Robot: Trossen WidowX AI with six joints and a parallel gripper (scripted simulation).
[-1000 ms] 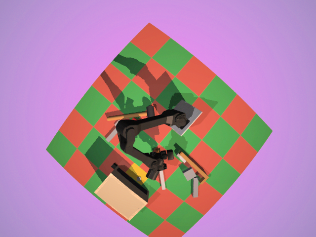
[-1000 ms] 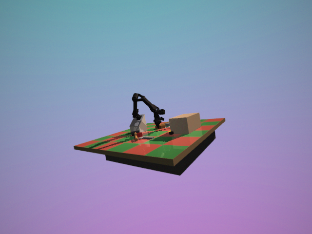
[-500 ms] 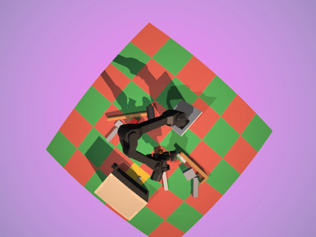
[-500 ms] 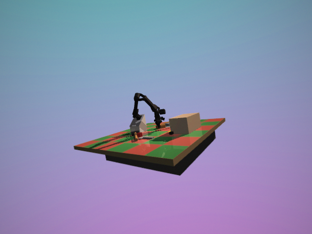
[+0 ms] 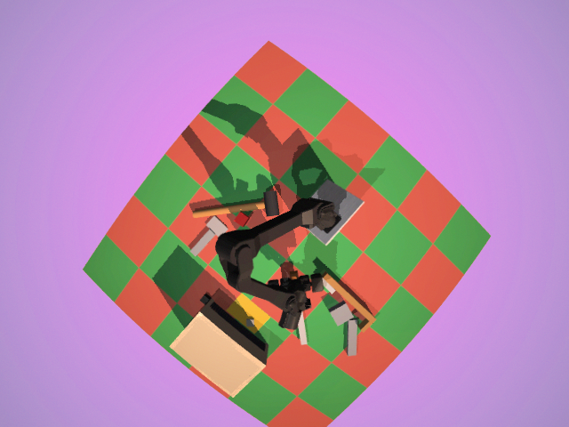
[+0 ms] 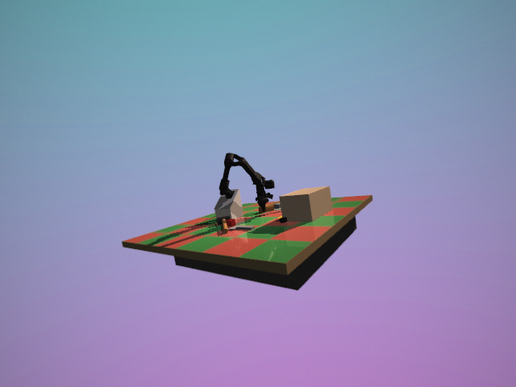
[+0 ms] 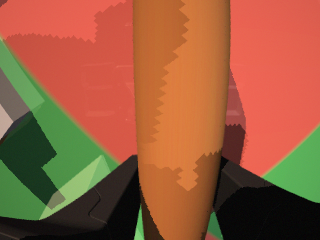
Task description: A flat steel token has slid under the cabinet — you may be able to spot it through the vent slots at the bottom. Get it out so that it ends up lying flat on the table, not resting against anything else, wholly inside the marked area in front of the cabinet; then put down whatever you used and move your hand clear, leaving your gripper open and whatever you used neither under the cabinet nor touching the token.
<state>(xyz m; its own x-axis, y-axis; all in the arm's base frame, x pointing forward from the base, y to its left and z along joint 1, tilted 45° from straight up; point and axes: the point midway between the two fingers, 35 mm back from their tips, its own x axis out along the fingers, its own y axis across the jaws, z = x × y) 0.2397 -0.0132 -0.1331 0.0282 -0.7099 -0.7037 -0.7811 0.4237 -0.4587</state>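
The cabinet (image 5: pixel 218 353) (image 6: pixel 296 208) has a tan top and a dark front. The yellow marked area (image 5: pixel 256 310) lies before it. A small grey piece, seemingly the steel token (image 5: pixel 250 322), lies on the yellow near the cabinet front; whether it is flat is too small to tell. My gripper (image 5: pixel 292 276) (image 6: pixel 262 209) (image 7: pixel 174 163) is shut on the orange handle (image 7: pixel 185 100) of a tool, out beyond the marked area, away from the cabinet. A pale bar (image 5: pixel 302 331), seemingly this tool's far part, shows past the arm; their join is hidden.
An orange-handled tool with a black head (image 5: pixel 271 203), a red block (image 5: pixel 242 218) and a pale T-shaped piece (image 5: pixel 200 241) lie behind the arm. An orange bar (image 5: pixel 351 301) and grey blocks (image 5: pixel 340 312) (image 5: pixel 351 337) lie right. A black piece (image 5: pixel 205 298) is at the cabinet's corner.
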